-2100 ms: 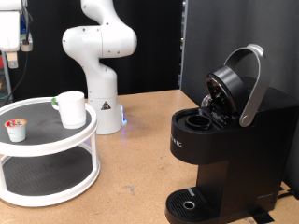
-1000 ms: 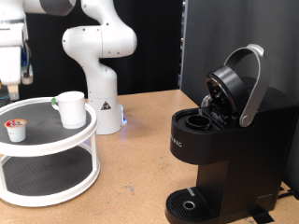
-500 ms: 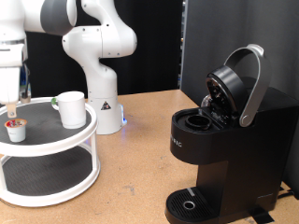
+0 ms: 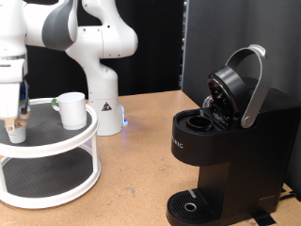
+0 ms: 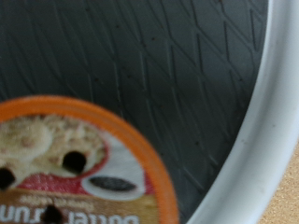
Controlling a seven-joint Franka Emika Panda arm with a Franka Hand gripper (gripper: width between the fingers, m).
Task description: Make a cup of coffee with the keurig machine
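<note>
Tiered tray holds 1 cup, 1 pod (claw over it).

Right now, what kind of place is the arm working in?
Probably a lab test bench, not a kitchen: a wooden table before black curtains, holding the keurig machine with its lid up and a white two-tier tray with the cup. The claw is down over a pod.

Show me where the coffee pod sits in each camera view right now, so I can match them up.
Exterior view: the coffee pod sits on the top shelf of the white two-tier stand, at the picture's left edge, partly hidden under the gripper.
Wrist view: the coffee pod, orange-rimmed lid up, fills the near corner.
Shared landmark: the stand's white rim around the dark ribbed mat.
</note>
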